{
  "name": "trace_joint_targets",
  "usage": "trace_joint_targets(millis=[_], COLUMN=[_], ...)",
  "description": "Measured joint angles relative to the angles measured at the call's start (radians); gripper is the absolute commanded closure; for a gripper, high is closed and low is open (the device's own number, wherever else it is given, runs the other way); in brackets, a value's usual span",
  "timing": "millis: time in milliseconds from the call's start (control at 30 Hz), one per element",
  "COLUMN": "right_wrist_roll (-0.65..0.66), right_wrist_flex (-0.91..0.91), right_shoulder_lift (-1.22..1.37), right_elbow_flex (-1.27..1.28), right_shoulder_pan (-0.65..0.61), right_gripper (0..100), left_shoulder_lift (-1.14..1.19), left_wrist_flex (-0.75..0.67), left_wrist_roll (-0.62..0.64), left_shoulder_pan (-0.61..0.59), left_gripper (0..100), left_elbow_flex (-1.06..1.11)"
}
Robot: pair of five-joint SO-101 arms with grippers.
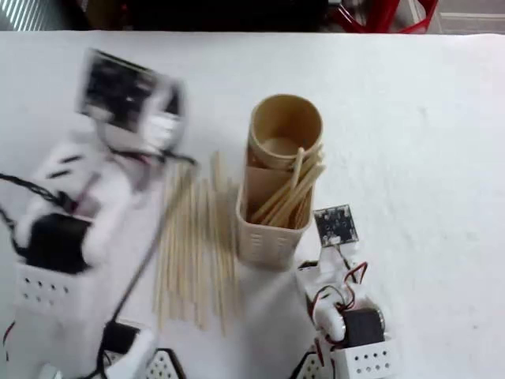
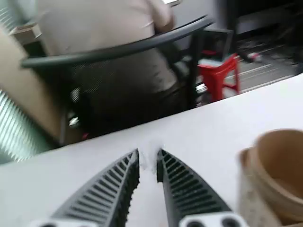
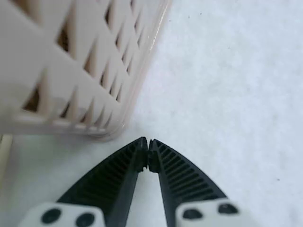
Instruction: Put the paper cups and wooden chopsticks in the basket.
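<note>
A pale lattice basket stands mid-table. Brown paper cups lie nested in its far end, with several wooden chopsticks leaning inside. More chopsticks lie loose on the table just left of the basket. My left gripper hangs above the table left of the basket, open by a narrow gap and holding nothing. The paper cups and the basket show off to its side. My right gripper is shut and empty, low over the table by the basket's near right corner.
The left arm stands raised at the table's left, and the right arm sits folded at the near edge. The white table is bare to the right. Chairs and a person are behind the far edge.
</note>
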Motion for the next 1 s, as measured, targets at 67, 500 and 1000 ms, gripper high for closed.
trace_joint_targets(millis=[67,500,1000], right_wrist_roll=[0.0,0.0,0.0], right_wrist_flex=[0.0,0.0,0.0], right_shoulder_lift=[0.0,0.0,0.0], right_elbow_flex=[0.0,0.0,0.0], right_shoulder_pan=[0.0,0.0,0.0], right_gripper=[97.9,97.9,97.9], left_shoulder_lift=[0.023,0.591,1.073], left_wrist_flex=[-0.014,-0.12,0.112], left_wrist_roll=[0.0,-0.091,-0.038], left_shoulder_pan=[-0.143,-0.252,-0.132], left_gripper=[91,90,93], left_elbow_flex=[0.086,0.315,0.009])
